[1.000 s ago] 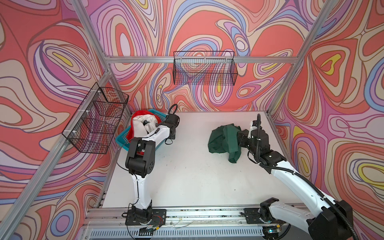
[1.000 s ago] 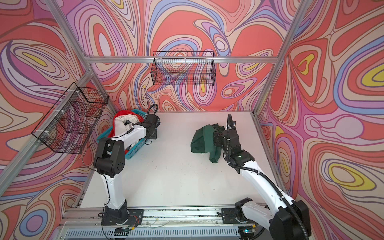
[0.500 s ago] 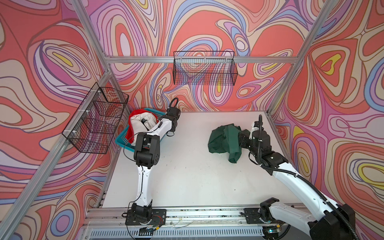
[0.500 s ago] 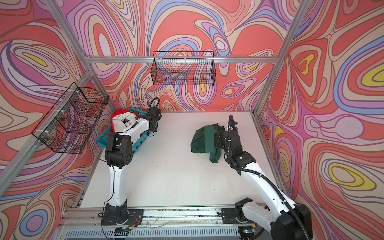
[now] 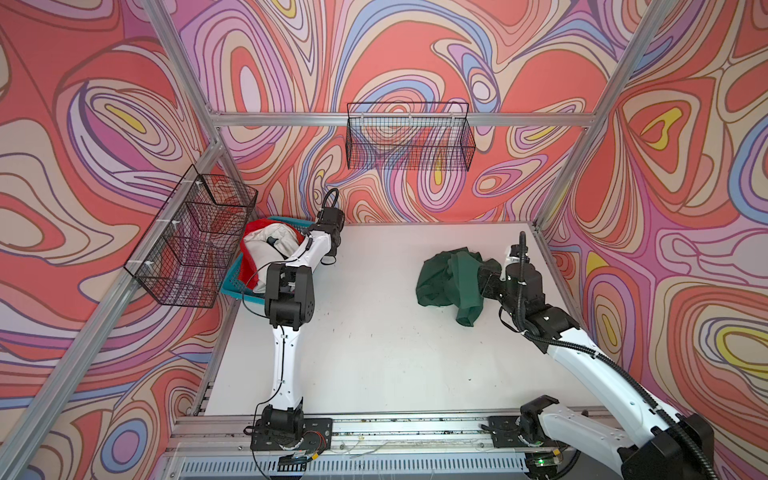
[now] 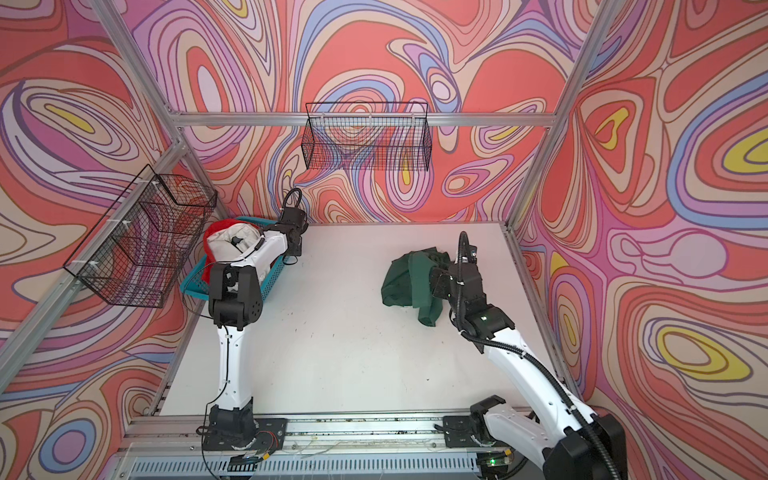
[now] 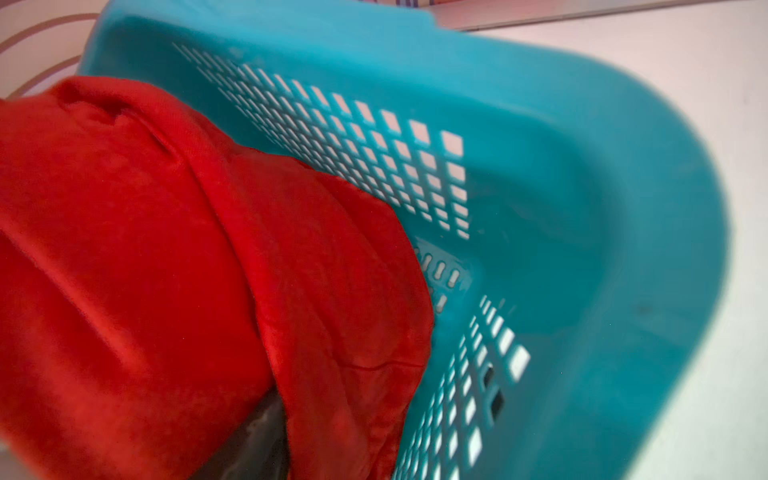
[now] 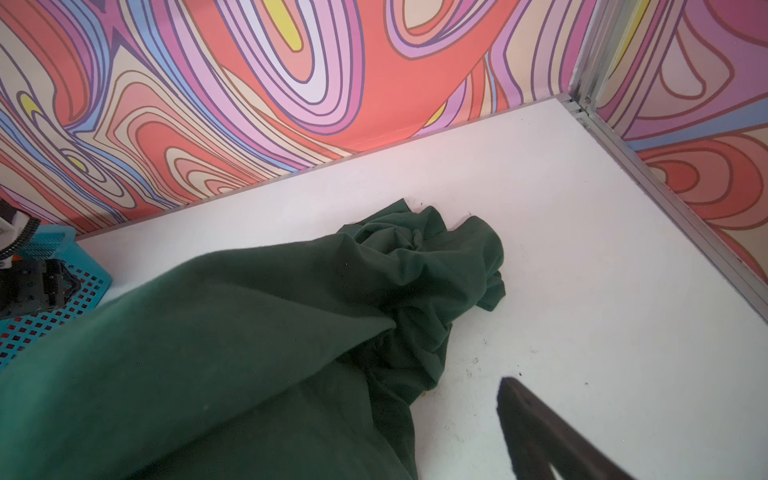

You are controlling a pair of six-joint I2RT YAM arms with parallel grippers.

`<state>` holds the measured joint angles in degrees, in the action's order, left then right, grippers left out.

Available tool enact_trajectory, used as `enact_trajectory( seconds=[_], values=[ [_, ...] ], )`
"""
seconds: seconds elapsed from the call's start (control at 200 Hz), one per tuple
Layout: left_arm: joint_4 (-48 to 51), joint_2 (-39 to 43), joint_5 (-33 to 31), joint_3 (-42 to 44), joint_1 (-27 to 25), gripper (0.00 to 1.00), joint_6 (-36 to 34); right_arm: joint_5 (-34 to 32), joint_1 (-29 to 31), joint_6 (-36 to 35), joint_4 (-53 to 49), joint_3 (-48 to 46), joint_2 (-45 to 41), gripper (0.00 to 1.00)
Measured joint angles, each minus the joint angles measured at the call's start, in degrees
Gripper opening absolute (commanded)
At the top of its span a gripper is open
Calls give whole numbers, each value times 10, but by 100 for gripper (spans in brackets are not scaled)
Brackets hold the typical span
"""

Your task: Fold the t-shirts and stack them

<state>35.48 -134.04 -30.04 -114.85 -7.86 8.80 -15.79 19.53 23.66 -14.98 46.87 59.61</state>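
Note:
The dark green t-shirt (image 5: 451,276) lies crumpled on the white table (image 5: 374,353), at the back right in both top views. My right gripper (image 5: 485,277) is at its right edge. In the right wrist view the jaws stand wide. One dark finger (image 8: 536,428) is over bare table, and the green t-shirt (image 8: 249,353) covers the other side. A red t-shirt (image 5: 251,253) and a white one (image 5: 266,245) fill the teal basket (image 5: 235,286). My left gripper (image 5: 333,248) is at the basket's back end. The red t-shirt (image 7: 166,270) drapes over its one visible finger (image 7: 253,436).
The teal basket (image 6: 199,284) stands at the table's back left corner against the wall. A black wire basket (image 5: 195,245) hangs on the left wall and another wire basket (image 5: 409,139) on the back wall. An aluminium frame rail (image 5: 555,274) edges the table on the right.
My left arm has swung its wrist back toward the rear wall, to the basket's far end, and its elbow has shifted right. The right arm and the green t-shirt have hardly moved.

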Motion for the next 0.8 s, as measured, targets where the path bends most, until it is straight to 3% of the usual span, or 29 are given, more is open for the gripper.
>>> enact_trajectory(
  seconds=[0.08, 0.255, 0.441, 0.696, 0.801],
  values=[
    [5, 0, 0, -1, 0, 76, 4, 0, 0, 5, -4, -3, -5, 98],
    [10, 4, 13, 4, -4, 100, 12, -3, 0, 20, -24, -14, -25, 98],
    [-1, 72, 15, 91, -32, 100, 12, -8, 0, 40, -35, -24, -33, 98],
    [-20, 211, 8, 193, -111, 100, 18, -27, 0, 77, -62, -24, -19, 93],
    [-30, 252, 9, 242, -153, 100, 24, -34, 0, 87, -71, -21, -15, 83]
  ],
)
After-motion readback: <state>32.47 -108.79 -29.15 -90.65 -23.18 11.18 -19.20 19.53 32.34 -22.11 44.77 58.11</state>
